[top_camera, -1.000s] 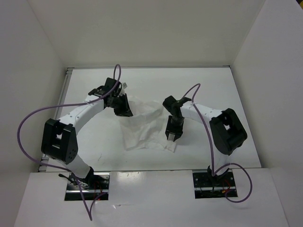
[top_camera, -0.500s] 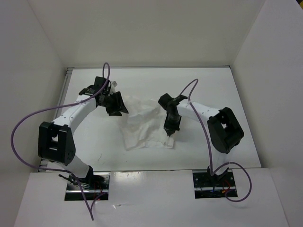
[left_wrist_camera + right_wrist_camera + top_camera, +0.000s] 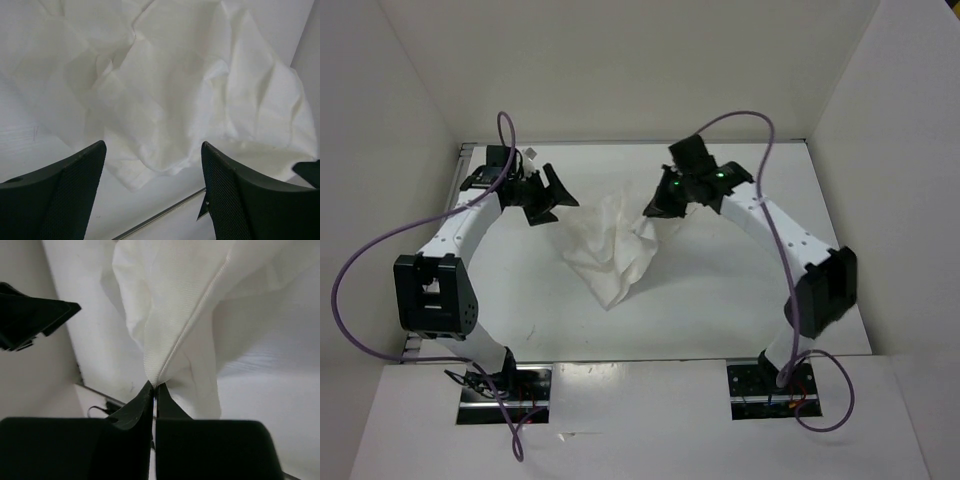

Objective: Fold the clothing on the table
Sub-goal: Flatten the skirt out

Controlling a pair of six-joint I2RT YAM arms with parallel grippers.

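Note:
The clothing (image 3: 610, 250), a thin white wrinkled garment, lies bunched on the table (image 3: 750, 290) near its middle, with its right edge raised. My right gripper (image 3: 655, 208) is shut on that edge; the right wrist view shows a seamed fold of the clothing (image 3: 175, 300) pinched at the tips of the right gripper (image 3: 154, 386). My left gripper (image 3: 555, 195) hangs open at the far left, apart from the cloth. Between the wide fingers of the left gripper (image 3: 153, 145) I see crumpled clothing (image 3: 170, 85) below, with nothing held.
White upright walls (image 3: 410, 150) close in the table on three sides. A metal strip (image 3: 460, 210) runs along the table's left edge. Purple cables (image 3: 370, 260) loop off both arms. Both arm bases stand at the near edge.
My right gripper shut on the garment's right edge and carried it up and toward the back. My left gripper opened, let go and drew back to the far left. The cloth bunched up.

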